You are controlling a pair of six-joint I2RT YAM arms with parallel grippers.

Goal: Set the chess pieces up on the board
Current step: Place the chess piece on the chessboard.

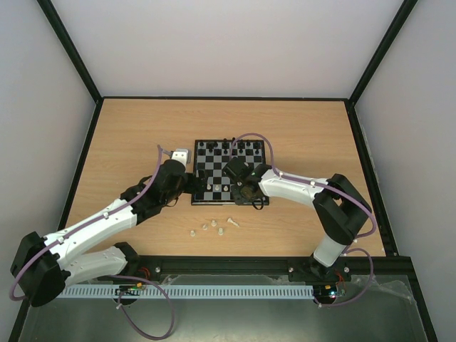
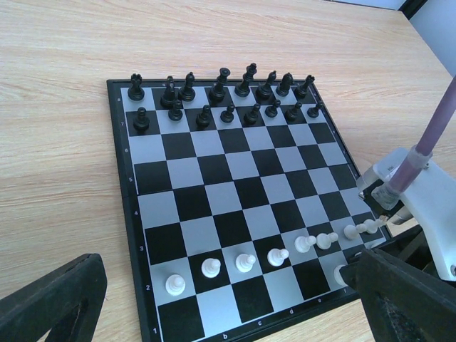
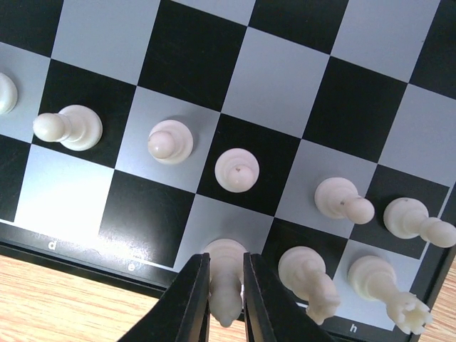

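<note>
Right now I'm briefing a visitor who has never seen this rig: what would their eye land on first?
The right gripper, pinching a white piece on the near row of the board. Then the black pieces filling the far two rows, and a few pale pieces loose on the table in front of it.

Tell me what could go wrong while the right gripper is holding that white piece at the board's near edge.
1. The right gripper pinches a white piece, and a neighbouring white piece stands close beside one finger. Opening the gripper could knock that neighbour over.
2. The held piece sits close to the edge of the board, so it might tip or land off its square on release.
</note>
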